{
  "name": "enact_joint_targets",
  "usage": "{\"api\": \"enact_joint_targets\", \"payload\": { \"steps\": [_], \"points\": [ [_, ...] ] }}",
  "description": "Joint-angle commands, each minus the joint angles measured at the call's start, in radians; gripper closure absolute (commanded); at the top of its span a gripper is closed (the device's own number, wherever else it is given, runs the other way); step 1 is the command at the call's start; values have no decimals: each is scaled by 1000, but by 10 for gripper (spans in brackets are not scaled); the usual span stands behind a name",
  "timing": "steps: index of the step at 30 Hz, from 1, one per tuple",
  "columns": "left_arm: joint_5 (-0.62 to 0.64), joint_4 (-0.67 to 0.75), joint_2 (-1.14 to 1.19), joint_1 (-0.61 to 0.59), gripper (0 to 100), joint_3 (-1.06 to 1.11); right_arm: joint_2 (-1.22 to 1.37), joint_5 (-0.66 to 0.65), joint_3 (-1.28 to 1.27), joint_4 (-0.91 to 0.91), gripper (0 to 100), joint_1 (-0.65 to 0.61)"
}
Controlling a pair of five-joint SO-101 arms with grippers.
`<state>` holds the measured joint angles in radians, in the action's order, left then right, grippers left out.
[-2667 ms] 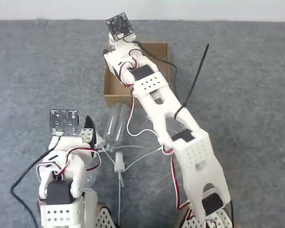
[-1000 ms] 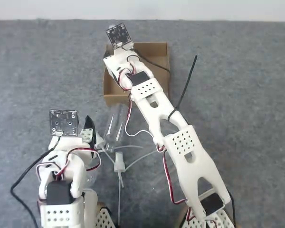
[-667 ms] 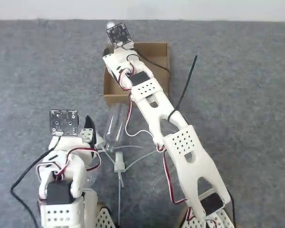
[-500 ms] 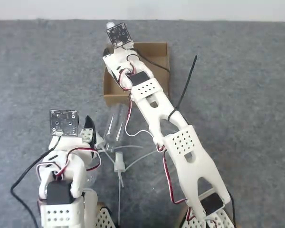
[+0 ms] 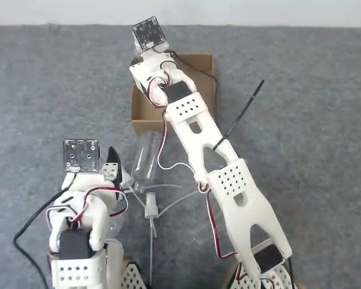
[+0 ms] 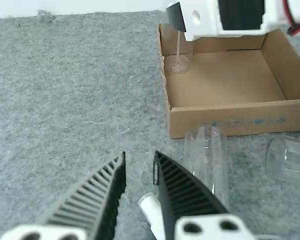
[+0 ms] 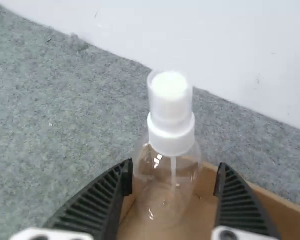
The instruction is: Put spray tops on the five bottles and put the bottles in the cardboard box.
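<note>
Currently on the boxing step: right gripper (image 7: pixel 174 175), jaws wide, straddles the capped bottle (image 7: pixel 168 155) standing between them in the cardboard box (image 7: pixel 270 212) corner; next move probably a clean lift clear, then the loose bottle (image 6: pixel 207 155) lying just beyond the narrowly-open left gripper (image 6: pixel 139 159).

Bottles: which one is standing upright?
The bottle in a corner of the cardboard box, white spray top on, inside the right pincer. The fallen bottle before the box lies on its side.
</note>
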<state>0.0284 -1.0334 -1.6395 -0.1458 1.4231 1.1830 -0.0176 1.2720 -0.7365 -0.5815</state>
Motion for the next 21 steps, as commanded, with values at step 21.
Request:
{"api": "enact_joint_targets", "payload": {
  "steps": [21],
  "points": [
    [11, 17, -14, -5, 914, -16, -45, -5, 371, -645, 760, 21]
  ]
}}
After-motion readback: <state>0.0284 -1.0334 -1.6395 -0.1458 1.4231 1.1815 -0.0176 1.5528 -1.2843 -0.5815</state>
